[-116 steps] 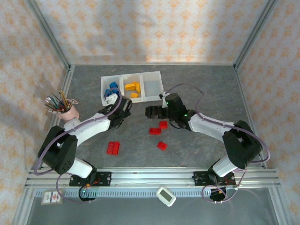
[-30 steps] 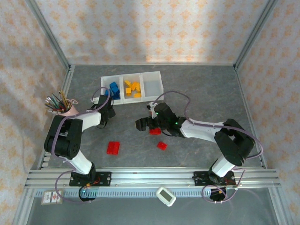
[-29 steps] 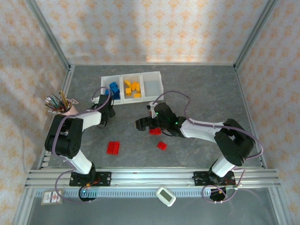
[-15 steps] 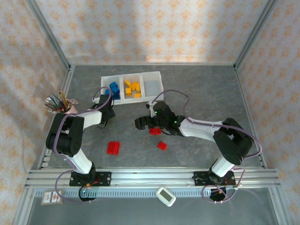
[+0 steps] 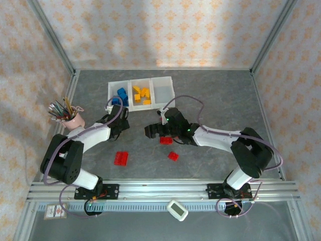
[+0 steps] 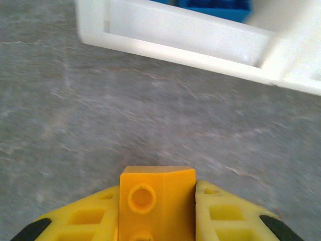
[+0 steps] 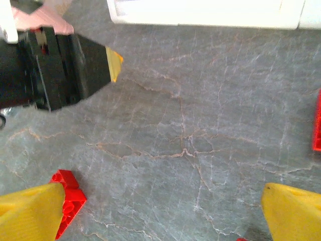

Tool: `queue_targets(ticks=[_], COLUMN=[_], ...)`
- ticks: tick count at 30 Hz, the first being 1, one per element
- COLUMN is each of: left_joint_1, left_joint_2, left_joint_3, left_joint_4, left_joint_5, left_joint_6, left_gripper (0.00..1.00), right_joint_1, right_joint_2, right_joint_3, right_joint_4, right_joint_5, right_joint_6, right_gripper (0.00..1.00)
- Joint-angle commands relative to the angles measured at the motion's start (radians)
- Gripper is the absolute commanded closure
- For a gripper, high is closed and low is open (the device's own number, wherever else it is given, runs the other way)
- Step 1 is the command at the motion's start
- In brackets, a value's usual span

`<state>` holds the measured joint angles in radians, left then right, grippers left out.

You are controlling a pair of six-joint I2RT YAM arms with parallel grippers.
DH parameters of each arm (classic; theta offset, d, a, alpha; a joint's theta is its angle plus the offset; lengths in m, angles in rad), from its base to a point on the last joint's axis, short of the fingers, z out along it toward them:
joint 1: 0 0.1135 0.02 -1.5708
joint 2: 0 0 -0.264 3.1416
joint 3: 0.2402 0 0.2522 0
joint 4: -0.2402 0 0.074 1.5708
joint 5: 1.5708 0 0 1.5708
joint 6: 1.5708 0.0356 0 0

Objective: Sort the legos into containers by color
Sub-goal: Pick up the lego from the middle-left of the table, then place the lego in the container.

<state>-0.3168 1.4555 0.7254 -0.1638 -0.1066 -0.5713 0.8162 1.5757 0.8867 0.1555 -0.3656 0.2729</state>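
A yellow-orange brick (image 6: 157,201) sits clamped between my left gripper's (image 6: 157,208) yellow fingers, just short of the white containers (image 6: 185,40). From above, the left gripper (image 5: 124,121) is below the left bin, which holds blue legos (image 5: 120,95); the middle bin holds yellow ones (image 5: 142,95); the right bin (image 5: 163,92) looks empty. My right gripper (image 5: 149,131) stands open low over the table, its fingers (image 7: 30,211) wide apart, with a red brick (image 7: 67,201) by the left finger. Red legos (image 5: 121,158) (image 5: 165,140) (image 5: 173,155) lie on the table.
A pink cup of pencils (image 5: 67,114) stands at the left. The left gripper's black body (image 7: 60,65) is close ahead in the right wrist view. Aluminium posts and papered walls ring the grey table (image 5: 215,100).
The left arm has swung its elbow out and its gripper has shifted a little right, toward the right gripper. The right gripper has barely moved in the last second.
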Motion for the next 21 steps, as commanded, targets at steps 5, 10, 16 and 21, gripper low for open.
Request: queue_targets(ticks=[5, 10, 16, 21], left_joint_1=[-0.099, -0.102, -0.100, -0.082], left_joint_2=[-0.058, 0.066, 0.295, 0.504], left_joint_3=[0.133, 0.315, 0.570, 0.786], left_joint_4=[-0.073, -0.076, -0.097, -0.148], left_joint_5=[-0.010, -0.040, -0.102, -0.132], left_joint_6=[-0.053, -0.034, 0.020, 0.022], left_gripper=[0.74, 0.75, 0.75, 0.73], right_joint_1=[-0.075, -0.141, -0.203, -0.230], right_joint_2=[-0.096, -0.106, -0.105, -0.103], right_joint_3=[0.020, 0.031, 0.024, 0.032], right_joint_4=[-0.038, -0.066, -0.058, -0.072], right_joint_5=[0.041, 0.074, 0.051, 0.054], right_joint_6=[0.036, 0.058, 0.073, 0.057], right_gripper=[0.00, 0.00, 0.00, 0.00])
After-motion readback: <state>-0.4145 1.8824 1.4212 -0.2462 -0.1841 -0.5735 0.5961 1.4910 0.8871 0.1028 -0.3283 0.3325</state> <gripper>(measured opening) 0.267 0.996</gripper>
